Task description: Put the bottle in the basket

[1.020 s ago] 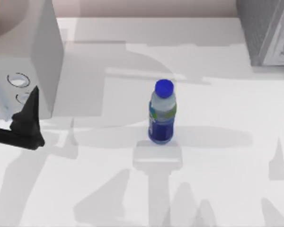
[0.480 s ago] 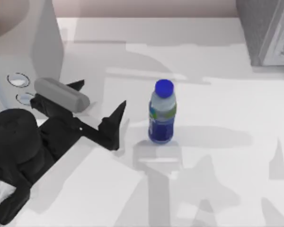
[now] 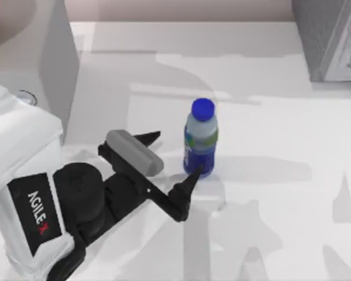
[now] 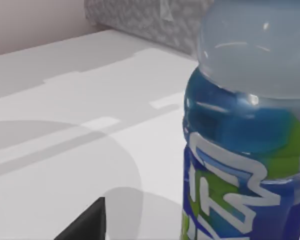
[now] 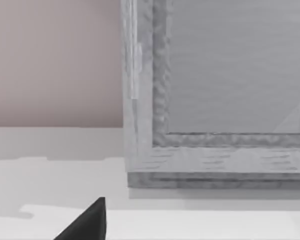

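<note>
Left gripper has been brought in from desk's left edge; fingers spread wide, holding nothing, flanking the bottle, upright at desk centre. Grasp judged imminent.

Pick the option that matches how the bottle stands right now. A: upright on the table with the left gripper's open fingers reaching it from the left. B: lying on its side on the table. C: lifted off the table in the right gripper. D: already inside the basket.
A: in the top view the bottle stands upright on the table, and the left gripper spreads its fingers beside its base.
</note>
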Action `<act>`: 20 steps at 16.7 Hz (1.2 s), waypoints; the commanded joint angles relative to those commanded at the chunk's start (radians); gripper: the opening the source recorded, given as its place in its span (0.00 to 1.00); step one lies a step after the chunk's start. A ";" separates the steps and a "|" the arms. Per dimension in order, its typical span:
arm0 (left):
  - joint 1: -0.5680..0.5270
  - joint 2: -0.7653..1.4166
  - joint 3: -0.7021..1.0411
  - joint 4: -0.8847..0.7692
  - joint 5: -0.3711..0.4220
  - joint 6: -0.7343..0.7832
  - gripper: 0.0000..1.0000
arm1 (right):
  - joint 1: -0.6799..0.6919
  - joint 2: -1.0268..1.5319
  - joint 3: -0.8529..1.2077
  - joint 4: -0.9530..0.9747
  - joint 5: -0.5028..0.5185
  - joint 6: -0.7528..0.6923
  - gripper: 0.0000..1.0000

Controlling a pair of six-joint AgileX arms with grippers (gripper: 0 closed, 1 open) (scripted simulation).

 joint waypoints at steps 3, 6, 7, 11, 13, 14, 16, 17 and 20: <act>-0.008 0.025 0.008 0.021 0.003 0.002 1.00 | 0.000 0.000 0.000 0.000 0.000 0.000 1.00; -0.004 0.023 0.004 0.019 0.002 0.001 1.00 | 0.000 0.000 0.000 0.000 0.000 0.000 1.00; -0.004 0.024 0.007 0.017 0.002 0.001 1.00 | 0.000 0.000 0.000 0.000 0.000 0.000 1.00; -0.021 0.060 0.106 -0.041 -0.008 0.000 1.00 | 0.000 0.000 0.000 0.000 0.000 0.000 1.00; -0.031 0.087 0.181 -0.087 -0.018 -0.002 1.00 | 0.000 0.000 0.000 0.000 0.000 0.000 1.00; -0.036 0.101 0.218 -0.110 -0.023 -0.002 1.00 | 0.000 0.000 0.000 0.000 0.000 0.000 1.00; -0.044 0.122 0.278 -0.148 -0.031 -0.003 1.00 | 0.000 0.000 0.000 0.000 0.000 0.000 1.00; -0.047 0.128 0.294 -0.160 -0.034 -0.004 1.00 | 0.000 0.000 0.000 0.000 0.000 0.000 1.00; -0.048 0.130 0.300 -0.164 -0.034 -0.004 1.00 | 0.000 0.000 0.000 0.000 0.000 0.000 1.00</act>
